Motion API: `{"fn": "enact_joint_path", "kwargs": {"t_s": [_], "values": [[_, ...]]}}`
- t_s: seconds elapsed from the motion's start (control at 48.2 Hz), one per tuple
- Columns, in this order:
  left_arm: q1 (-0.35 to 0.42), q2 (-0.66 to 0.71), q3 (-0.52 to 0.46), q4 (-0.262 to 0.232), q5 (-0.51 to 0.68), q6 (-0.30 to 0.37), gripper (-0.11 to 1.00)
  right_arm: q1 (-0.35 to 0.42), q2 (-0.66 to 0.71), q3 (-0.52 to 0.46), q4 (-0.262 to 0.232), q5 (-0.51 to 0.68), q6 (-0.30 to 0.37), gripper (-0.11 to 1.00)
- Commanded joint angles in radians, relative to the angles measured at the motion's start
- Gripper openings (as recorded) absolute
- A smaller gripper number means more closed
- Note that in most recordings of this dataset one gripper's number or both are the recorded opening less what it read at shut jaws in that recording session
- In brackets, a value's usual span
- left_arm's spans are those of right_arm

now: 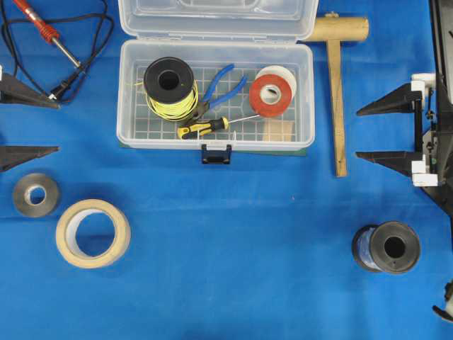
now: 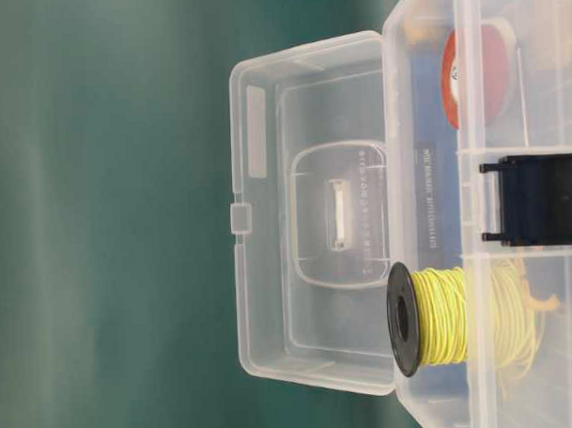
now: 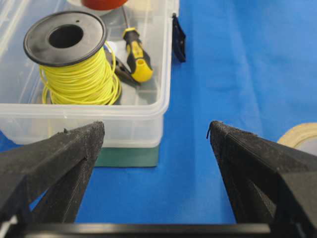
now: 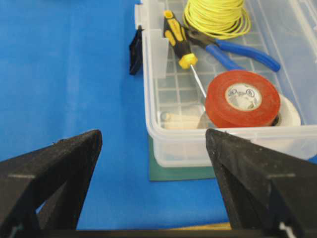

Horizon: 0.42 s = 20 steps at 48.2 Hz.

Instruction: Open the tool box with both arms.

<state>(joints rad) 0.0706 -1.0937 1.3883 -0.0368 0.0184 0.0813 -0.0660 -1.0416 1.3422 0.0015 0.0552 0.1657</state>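
The tool box (image 1: 216, 106) sits at the far middle of the blue cloth, and its lid (image 1: 218, 18) is already thrown right back, lying past the hinge; so to my eye the opening is done and what remains is only to get clear of it cleanly; the dark blue latch (image 1: 216, 153) hangs loose off the front wall, touching nothing. The left gripper (image 1: 28, 119) is out at the left edge of the table, well apart from the box, its two pointed fingers spread about as wide as they go with nothing between them but cloth; the right gripper (image 1: 386, 131) stands likewise off the right end, jaws wide and empty, with the wooden mallet (image 1: 336, 85) lying between it and the box. From each wrist you look along the fingers at an end wall of the box, the yellow wire spool (image 3: 74, 62) on the left side, the red tape roll (image 4: 242, 101) on the right, a screwdriver (image 1: 205, 127) and blue pliers (image 1: 223, 85) between them. If I were steering, I would leave the fingers apart and take both arms away level and slow, so that no fingertip catches the rim and drags the light case along its green mat (image 3: 129, 156); the right one should mind the mallet handle, and the left the soldering iron (image 1: 46, 32) and its cable at the far left; the masking tape roll (image 1: 92, 232) and the black spool (image 1: 388, 248) lie nearer the front, probably out of the way.
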Motion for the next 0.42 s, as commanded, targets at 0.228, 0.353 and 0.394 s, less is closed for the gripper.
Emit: {"fn": "enact_joint_path", "kwargs": {"t_s": [0.228, 0.353, 0.394], "values": [[-0.003, 0.005, -0.011, -0.003, -0.009, -0.003, 0.90, 0.002, 0.005, -0.011, 0.002, -0.009, 0.002, 0.84], [-0.003, 0.005, -0.009, -0.003, -0.009, -0.003, 0.91, 0.002, 0.003, -0.011, 0.002, -0.008, 0.002, 0.84], [-0.003, 0.005, -0.009, -0.003, -0.008, -0.005, 0.90, 0.002, 0.002, -0.011, 0.003, -0.008, 0.002, 0.84]]}}
